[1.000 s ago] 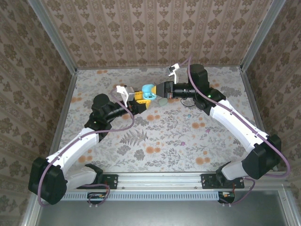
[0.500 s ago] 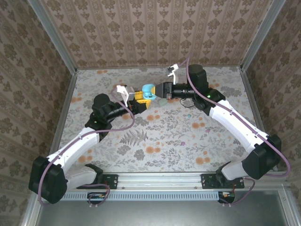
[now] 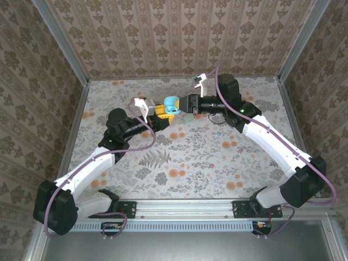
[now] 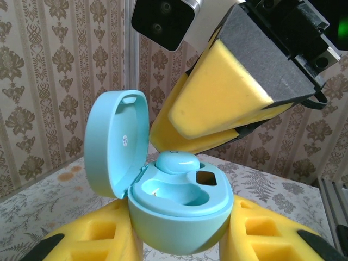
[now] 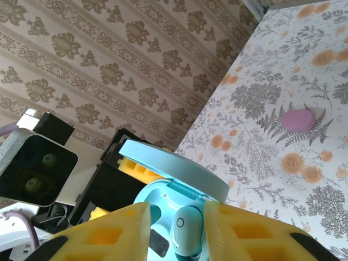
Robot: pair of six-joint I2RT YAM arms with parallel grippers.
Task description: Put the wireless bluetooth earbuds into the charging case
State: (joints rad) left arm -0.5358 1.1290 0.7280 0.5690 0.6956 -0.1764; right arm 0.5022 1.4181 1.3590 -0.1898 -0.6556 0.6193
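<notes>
Pale-blue case (image 4: 179, 217), lid open toward twelve o'clock, is clamped between the left gripper's (image 4: 181, 242) yellow pads (image 4: 92, 242) at the table's (image 3: 179, 157) twelve o'clock. The right gripper's (image 5: 176, 231) fingers (image 5: 109, 234), narrowly parted, flank the earbud (image 4: 176, 162) sitting in it; grip unclear.

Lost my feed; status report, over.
Left gripper shut on open charging case. Right gripper straddling earbud at its socket. Nothing seen in the way.

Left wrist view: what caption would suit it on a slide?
Left gripper holds the open blue charging case while the right gripper straddles an earbud at one socket.
</notes>
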